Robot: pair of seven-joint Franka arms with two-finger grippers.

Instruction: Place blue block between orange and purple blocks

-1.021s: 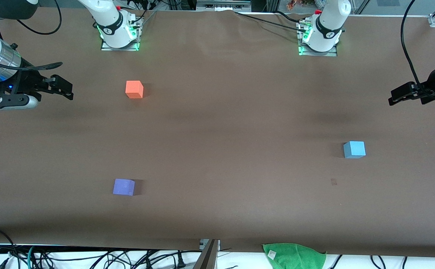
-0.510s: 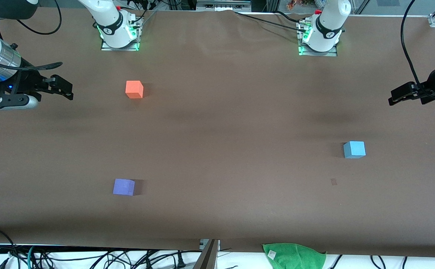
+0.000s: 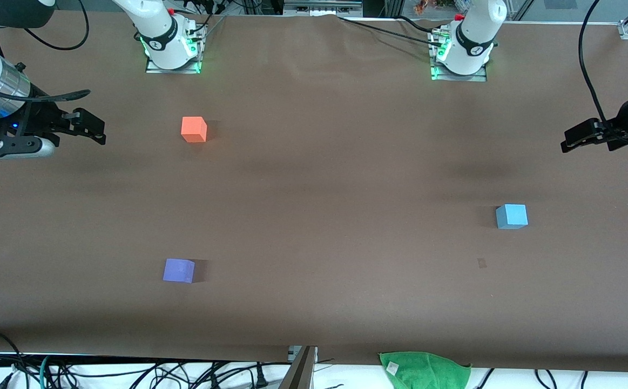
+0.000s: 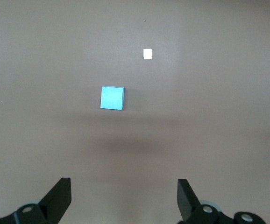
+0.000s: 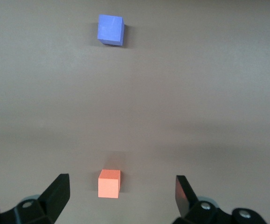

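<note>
Here, you see the blue block (image 3: pixel 511 216) resting flat on the brown table (image 3: pixel 324 205), toward the left arm's end of it, and nothing touches it. I take this block as the landmark for all places. In the left wrist view the same block (image 4: pixel 112 98) shows with a small pale mark (image 4: pixel 147 54) on the table near it; in the front view this mark (image 3: pixel 481 262) lies nearer to the front camera than the block.

The orange block (image 3: pixel 194 129) is well apart from the blue block, toward the right arm's end and farther from the front camera. The purple block (image 3: pixel 179 270) is also well apart from it, toward the right arm's end but nearer to the front camera. Between these two blocks the table is bare, as the right wrist view shows, with the orange block (image 5: pixel 109 183) and the purple block (image 5: pixel 110 29) in one line.

The left gripper (image 3: pixel 575 138) hangs high over the table, farther from the front camera than the blue block, its jaws spread wide and holding nothing. The right gripper (image 3: pixel 95 129) waits over the right arm's end, beside the orange block, jaws also wide apart and empty.

A green cloth (image 3: pixel 424 370) lies at the table edge nearest the front camera.
</note>
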